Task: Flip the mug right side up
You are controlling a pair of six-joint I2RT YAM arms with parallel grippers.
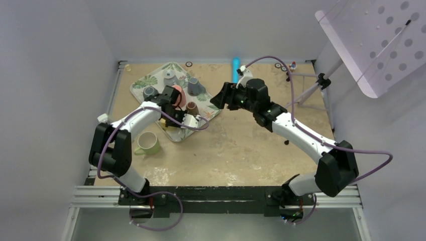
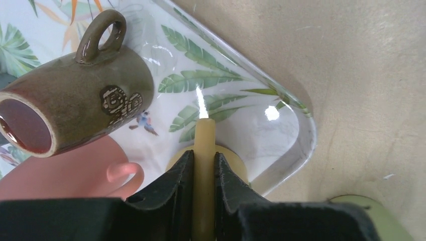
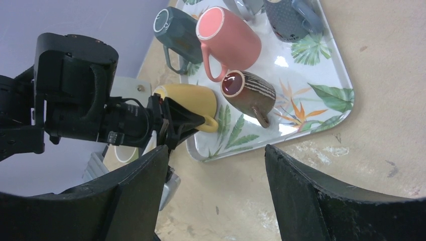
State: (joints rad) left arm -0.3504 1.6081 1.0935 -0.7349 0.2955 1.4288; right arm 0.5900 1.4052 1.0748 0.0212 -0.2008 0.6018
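My left gripper (image 2: 203, 153) is shut on the handle (image 2: 204, 133) of a yellow mug (image 3: 191, 99). The mug stands upside down over the near corner of the leaf-print tray (image 2: 301, 135). In the top view the left gripper (image 1: 171, 113) sits over the tray's front part and hides most of the yellow mug. My right gripper (image 3: 216, 160) is open and empty. It hovers over bare table right of the tray (image 3: 336, 85), and in the top view the right gripper (image 1: 218, 98) faces the tray.
A brown mug (image 2: 75, 108) stands upside down on the tray, next to a pink mug (image 3: 228, 37). A dark grey mug (image 3: 178, 30) and two grey mugs (image 1: 195, 86) stand further back. A green mug (image 1: 147, 144) stands upright on the table left of the tray.
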